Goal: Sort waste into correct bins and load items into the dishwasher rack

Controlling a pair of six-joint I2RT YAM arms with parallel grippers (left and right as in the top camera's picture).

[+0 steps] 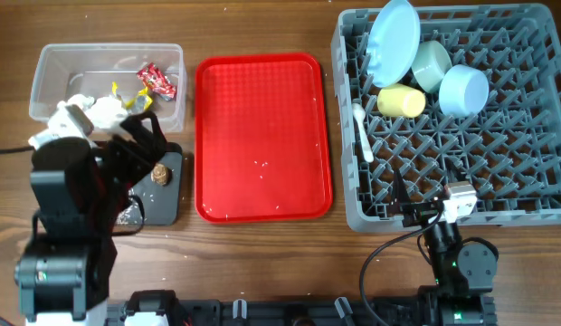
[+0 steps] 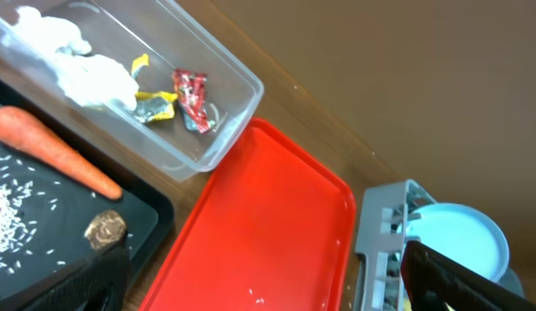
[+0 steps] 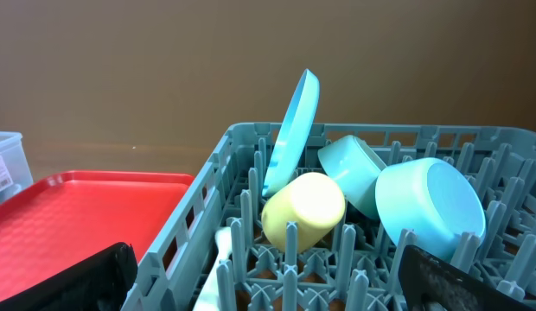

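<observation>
My left gripper hangs open and empty over the black tray near the clear tub. On the black bin lie an orange carrot, loose rice and a brown lump. The clear tub holds tissues, a red wrapper and a yellow wrapper. The grey rack carries the plate, green bowl, blue bowl, yellow cup and spoon. My right gripper stands open at the rack's near edge, holding nothing.
A flat red serving tray lies between the bins and the rack, with a few white rice grains on it. Bare wooden tabletop runs along the front. Both arm bases stand at the near edge.
</observation>
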